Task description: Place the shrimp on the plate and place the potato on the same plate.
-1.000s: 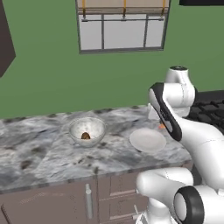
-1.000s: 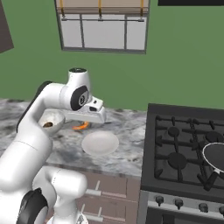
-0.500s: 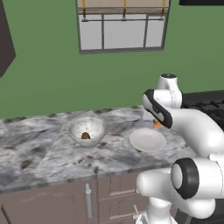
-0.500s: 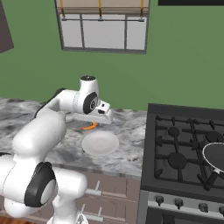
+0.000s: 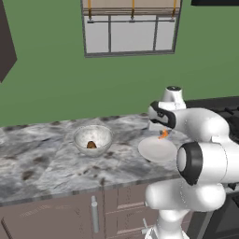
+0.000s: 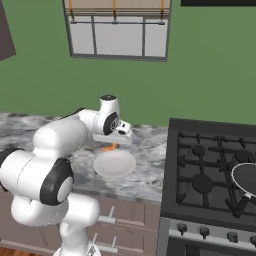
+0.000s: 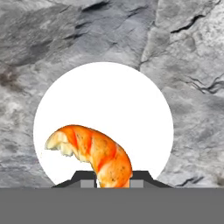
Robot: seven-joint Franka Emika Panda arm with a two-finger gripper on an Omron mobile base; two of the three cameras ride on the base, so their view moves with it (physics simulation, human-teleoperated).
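Potato (image 5: 91, 144) sits inside glass bowl (image 5: 93, 139) at counter (image 5: 42, 163) left, well apart from plate (image 5: 158, 150). Shrimp (image 7: 94, 152) is pinched between closed fingers of gripper (image 7: 112, 178), held above plate near its edge; in hand view it overlaps the white disc. Stove (image 6: 210, 175) lies right of plate, pan (image 6: 246, 177) at far right.

A grey marbled counter (image 5: 42, 163) runs beneath a window (image 5: 131, 27) set in a green wall (image 5: 46, 84). A clear glass bowl (image 5: 93, 139) stands on the counter below the window's left side. Right of the counter sits a black stove (image 6: 210, 175), with a dark frying pan (image 6: 245, 177) at its right edge. Brown cabinet doors (image 5: 70, 214) with a metal handle (image 5: 94, 215) front the counter.
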